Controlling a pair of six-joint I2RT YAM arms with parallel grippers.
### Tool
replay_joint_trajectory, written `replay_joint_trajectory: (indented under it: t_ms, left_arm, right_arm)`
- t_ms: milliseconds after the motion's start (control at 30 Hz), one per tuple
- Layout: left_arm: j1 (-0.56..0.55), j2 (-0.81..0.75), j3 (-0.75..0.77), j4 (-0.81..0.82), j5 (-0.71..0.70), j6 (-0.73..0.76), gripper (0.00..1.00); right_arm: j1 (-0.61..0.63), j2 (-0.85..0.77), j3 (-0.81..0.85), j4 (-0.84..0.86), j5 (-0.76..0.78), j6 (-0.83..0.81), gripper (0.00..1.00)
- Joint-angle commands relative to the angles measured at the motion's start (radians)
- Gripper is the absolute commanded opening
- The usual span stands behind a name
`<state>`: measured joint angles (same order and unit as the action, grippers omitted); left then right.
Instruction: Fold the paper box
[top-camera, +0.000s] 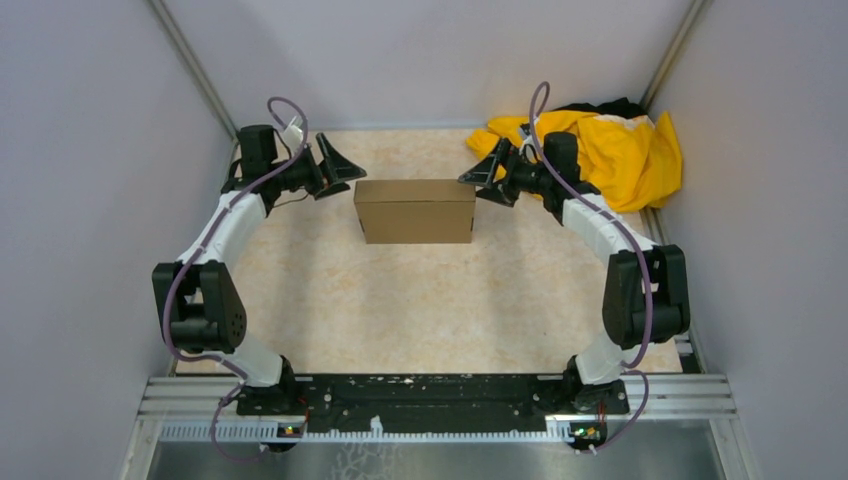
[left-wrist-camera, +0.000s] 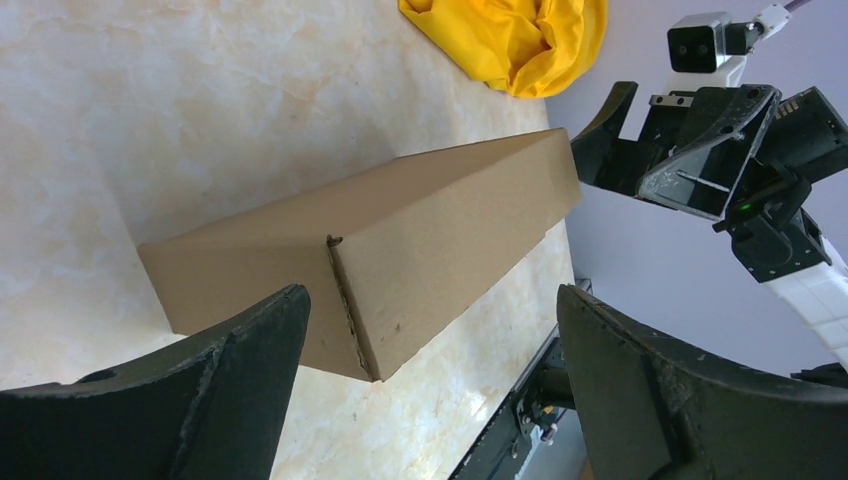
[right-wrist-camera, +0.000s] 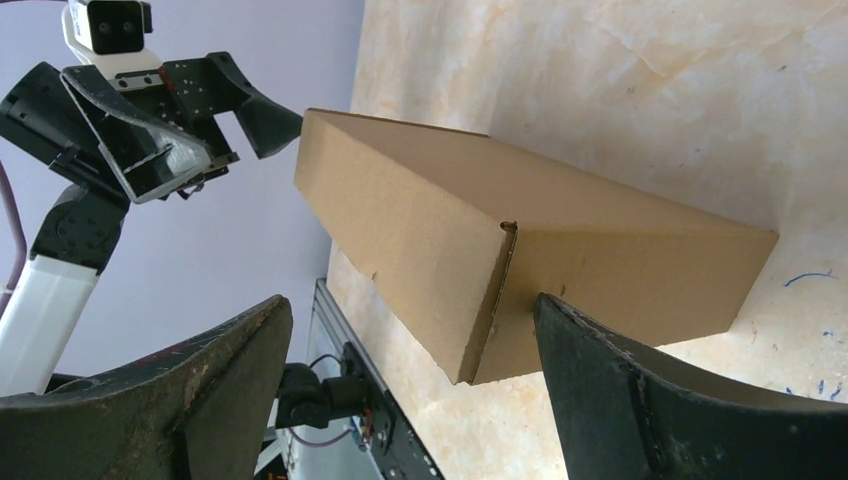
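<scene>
- Top view: the paper box (top-camera: 415, 210) sits closed on the table (top-camera: 400, 310), in the far middle, with its long side running left to right.
- The left gripper (top-camera: 338, 175) is just beside the box's left end, fingers spread apart and holding nothing.
- The right gripper (top-camera: 485, 183) is at the box's right end, its jaws also apart. One fingertip comes right up to the far right corner, but I cannot tell whether it touches.
- A crumpled yellow cloth (top-camera: 610, 150) lies in the far right corner of the table, behind the right arm and apart from the box.
- Both arm bases stand on the black rail (top-camera: 430, 400) at the near edge.
- Left wrist view: the two dark fingers are wide apart at the bottom of the picture, and the box's left end lies beyond them in the gap between them.
- A cut seam runs down the corner of that end. The lid lies flat and shut.
- Past the box's other end, the right gripper hangs with its jaws apart, one finger close beside the corner. The yellow cloth shows at the top.
- Right wrist view: the fingers are wide apart, and nothing is clamped between them.
- The box's right end faces the camera between them, and one fingertip overlaps its lower edge in the picture. Contact is unclear.
- The left gripper hangs beyond the box's other end, one finger close to the corner there.
</scene>
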<state>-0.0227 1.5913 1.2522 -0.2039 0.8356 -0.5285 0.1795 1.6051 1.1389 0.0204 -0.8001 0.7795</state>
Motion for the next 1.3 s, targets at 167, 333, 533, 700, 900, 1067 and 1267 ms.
replay_joint_trajectory:
  t_ms: [167, 333, 533, 700, 900, 1067, 1267]
  left_arm:
    - [-0.016, 0.018, -0.024, 0.078, 0.045, -0.025, 0.99]
    - [-0.017, 0.002, -0.026, 0.070, 0.042, -0.021, 0.99]
    - [-0.019, -0.001, -0.033, 0.066, 0.047, -0.023, 0.99]
    - [-0.023, -0.021, -0.053, 0.067, 0.049, -0.025, 0.99]
    - [-0.028, -0.043, -0.077, 0.067, 0.051, -0.026, 0.99]
    - [-0.039, -0.041, -0.077, 0.094, 0.062, -0.048, 0.99]
    - [-0.049, -0.018, -0.048, 0.163, 0.071, -0.096, 0.99]
  right_arm:
    - [0.018, -0.042, 0.046, 0.038, 0.007, -0.009, 0.90]
    - [0.019, -0.044, 0.059, 0.028, 0.008, -0.012, 0.90]
    - [0.027, -0.050, 0.059, 0.025, 0.010, -0.013, 0.91]
    - [0.029, -0.060, 0.059, 0.019, 0.012, -0.014, 0.91]
    - [0.035, -0.067, 0.064, 0.012, 0.013, -0.014, 0.91]
    - [0.040, -0.063, 0.075, 0.012, 0.015, -0.012, 0.92]
    - [0.042, -0.039, 0.102, 0.010, 0.016, -0.011, 0.92]
